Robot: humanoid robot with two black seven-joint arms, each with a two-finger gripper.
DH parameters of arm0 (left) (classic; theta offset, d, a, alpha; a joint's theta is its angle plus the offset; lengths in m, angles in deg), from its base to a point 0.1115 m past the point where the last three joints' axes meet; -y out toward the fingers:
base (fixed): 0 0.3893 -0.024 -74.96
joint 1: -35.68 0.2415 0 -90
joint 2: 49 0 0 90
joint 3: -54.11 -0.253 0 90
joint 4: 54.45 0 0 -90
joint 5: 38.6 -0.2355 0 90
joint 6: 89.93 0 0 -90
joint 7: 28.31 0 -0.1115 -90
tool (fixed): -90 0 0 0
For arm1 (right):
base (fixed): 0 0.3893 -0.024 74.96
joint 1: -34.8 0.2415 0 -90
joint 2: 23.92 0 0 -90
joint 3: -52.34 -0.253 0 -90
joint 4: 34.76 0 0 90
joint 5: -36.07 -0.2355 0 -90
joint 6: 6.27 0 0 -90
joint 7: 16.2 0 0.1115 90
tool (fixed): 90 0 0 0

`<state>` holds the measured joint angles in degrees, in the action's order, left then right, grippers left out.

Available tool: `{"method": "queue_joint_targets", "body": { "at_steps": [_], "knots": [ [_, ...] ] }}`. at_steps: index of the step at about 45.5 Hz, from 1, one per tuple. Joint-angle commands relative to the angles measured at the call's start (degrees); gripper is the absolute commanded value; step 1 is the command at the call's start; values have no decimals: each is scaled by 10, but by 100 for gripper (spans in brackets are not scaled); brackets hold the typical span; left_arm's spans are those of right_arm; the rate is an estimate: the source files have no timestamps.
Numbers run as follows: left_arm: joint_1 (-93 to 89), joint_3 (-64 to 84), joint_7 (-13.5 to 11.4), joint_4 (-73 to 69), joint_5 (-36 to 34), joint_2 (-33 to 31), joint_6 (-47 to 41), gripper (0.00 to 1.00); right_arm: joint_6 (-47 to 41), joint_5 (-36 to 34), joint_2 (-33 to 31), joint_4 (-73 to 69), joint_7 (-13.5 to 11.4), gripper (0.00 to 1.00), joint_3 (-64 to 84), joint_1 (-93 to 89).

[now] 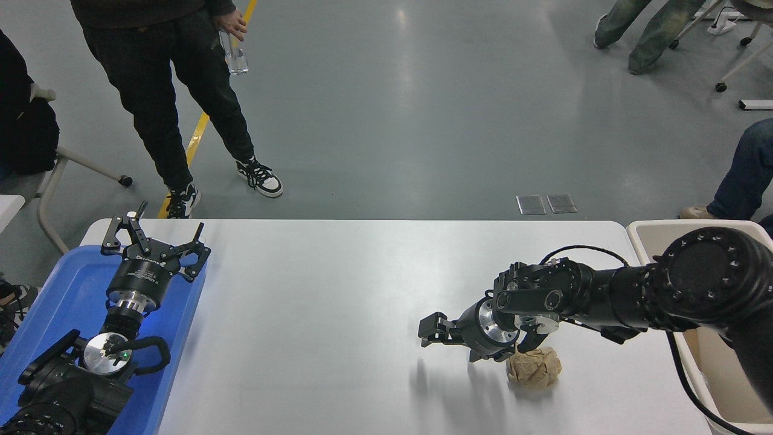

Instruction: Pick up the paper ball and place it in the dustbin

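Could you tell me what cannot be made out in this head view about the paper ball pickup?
- Paper ball: its far-left edge, behind the wrist.
- Dustbin: mostly hidden by the right arm and cut off by the picture's right edge.

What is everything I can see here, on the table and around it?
Paper ball: one, tan-brown, on the table near its right front.
Dustbin: one, cream-white, at the table's right edge.
Tray: one, blue, at the table's left end.
Table: one, white.
Bottle: one, clear, in a standing person's hand, top left.
Left gripper: black, open, parked over the tray.
Right gripper: black, beside the paper ball, to its left.
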<state>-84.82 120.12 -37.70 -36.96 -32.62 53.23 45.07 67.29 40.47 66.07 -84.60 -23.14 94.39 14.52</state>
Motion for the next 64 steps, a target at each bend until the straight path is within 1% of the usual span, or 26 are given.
{"method": "queue_joint_targets", "body": {
  "at_steps": [1,16,26,33,41,42,46,47,49,52,54,59,61,64],
  "knots": [
    [0,0,0,0,0,0,0,99,-1,1,0,2,0,100,0,-7],
    [0,-1,-1,0,0,2,0,99,-27,-6,0,-17,-5,100,1,69],
    [0,-1,-1,0,0,2,0,99,-59,-9,0,-71,-6,100,15,173],
    [0,-1,-1,0,1,3,0,99,-83,-13,0,-142,-6,100,48,271],
    [0,-1,-1,0,1,3,0,99,-98,-13,-93,-250,-5,100,97,391],
    [0,-1,-1,0,0,3,0,99,-104,-12,-115,-270,-5,100,105,413],
    [0,-1,-1,0,0,3,0,99,-141,-3,-170,-322,-5,100,126,476],
    [0,-1,-1,0,1,3,0,99,-162,1,-193,-340,-5,100,136,504],
    [-1,-1,-1,0,1,3,0,99,-181,10,-214,-356,-5,100,146,530],
    [0,-1,-1,0,1,3,0,99,-193,45,-243,-376,-6,100,159,559],
    [0,-1,-1,0,1,3,0,99,-197,100,-273,-394,-6,100,167,577],
    [0,-1,-1,0,1,3,0,99,-197,203,-304,-418,-6,100,211,607],
    [0,-1,-1,0,1,3,0,99,-198,227,-309,-423,-5,100,234,625],
    [0,-1,-1,0,0,3,0,99,-198,231,-308,-426,-4,100,266,648]
  ]
}}
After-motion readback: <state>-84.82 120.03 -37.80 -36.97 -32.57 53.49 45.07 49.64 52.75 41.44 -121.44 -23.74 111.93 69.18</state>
